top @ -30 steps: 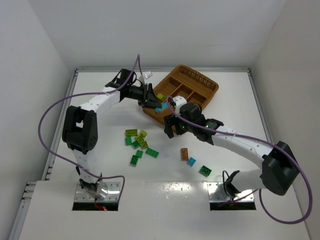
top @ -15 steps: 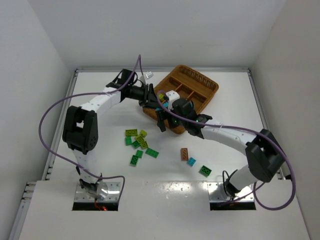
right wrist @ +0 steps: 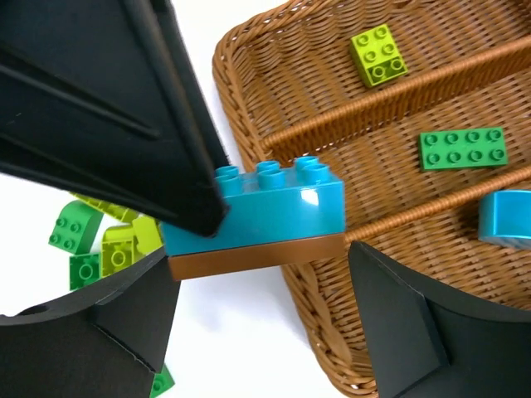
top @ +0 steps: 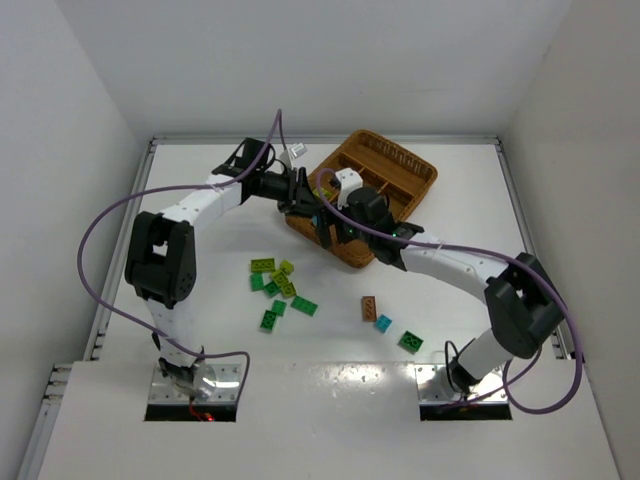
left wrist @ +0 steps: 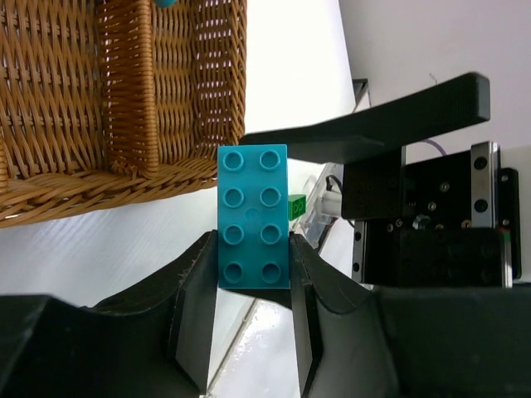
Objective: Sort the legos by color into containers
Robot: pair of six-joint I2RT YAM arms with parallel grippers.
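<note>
My left gripper (left wrist: 253,249) is shut on a cyan brick (left wrist: 253,217) and holds it just off the near-left corner of the wicker tray (top: 404,160). In the right wrist view the cyan brick (right wrist: 265,203) sits stacked on a thin brown plate (right wrist: 249,253). My right gripper (right wrist: 261,264) is open, its fingers on either side of this stack, the right finger clear of it. In the top view both grippers meet at the tray's corner (top: 322,215). The tray (right wrist: 348,108) holds a lime brick (right wrist: 378,55), a green brick (right wrist: 462,148) and a cyan brick (right wrist: 506,217) in separate compartments.
Several green and lime bricks (top: 277,288) lie in a cluster on the white table left of centre. A brown brick (top: 369,307), a cyan brick (top: 383,322) and a green brick (top: 410,341) lie further right. White walls surround the table.
My right arm has swung up and left to the tray's corner, bringing its open gripper around the stack held by my left gripper. The left arm has hardly moved.
</note>
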